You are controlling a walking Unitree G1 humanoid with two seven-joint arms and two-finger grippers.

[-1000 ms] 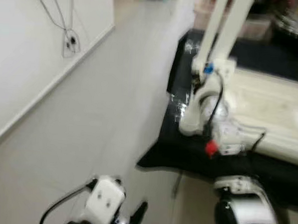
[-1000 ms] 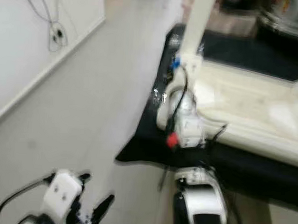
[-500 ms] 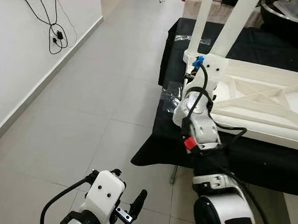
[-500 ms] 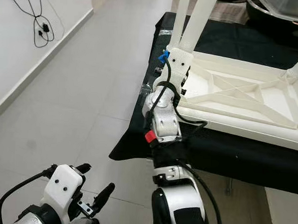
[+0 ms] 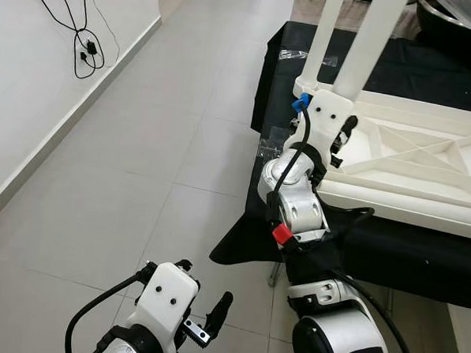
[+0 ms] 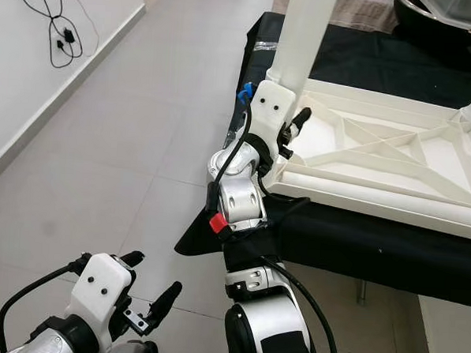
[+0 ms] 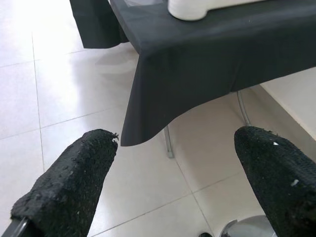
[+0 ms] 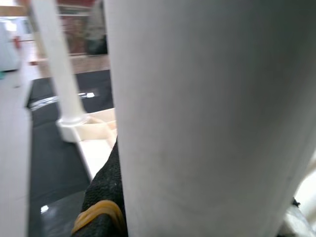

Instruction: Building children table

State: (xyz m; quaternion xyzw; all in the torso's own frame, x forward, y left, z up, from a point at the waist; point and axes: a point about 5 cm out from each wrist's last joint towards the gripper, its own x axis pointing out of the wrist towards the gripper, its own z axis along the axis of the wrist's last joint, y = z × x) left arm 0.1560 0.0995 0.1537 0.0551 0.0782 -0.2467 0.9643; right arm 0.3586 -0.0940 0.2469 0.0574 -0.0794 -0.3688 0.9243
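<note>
While your right gripper pinches the white table leg to seat it upright in the upturned tabletop on the black worktop, your left gripper hangs spread, idle.

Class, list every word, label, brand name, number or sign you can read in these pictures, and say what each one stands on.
None: no text can be read anywhere.
The red tag on the right arm: no letters can be made out.
The blue clip by the right gripper: plain.
The upturned white table, its near leg, the black cloth and the left gripper: no markings.
</note>
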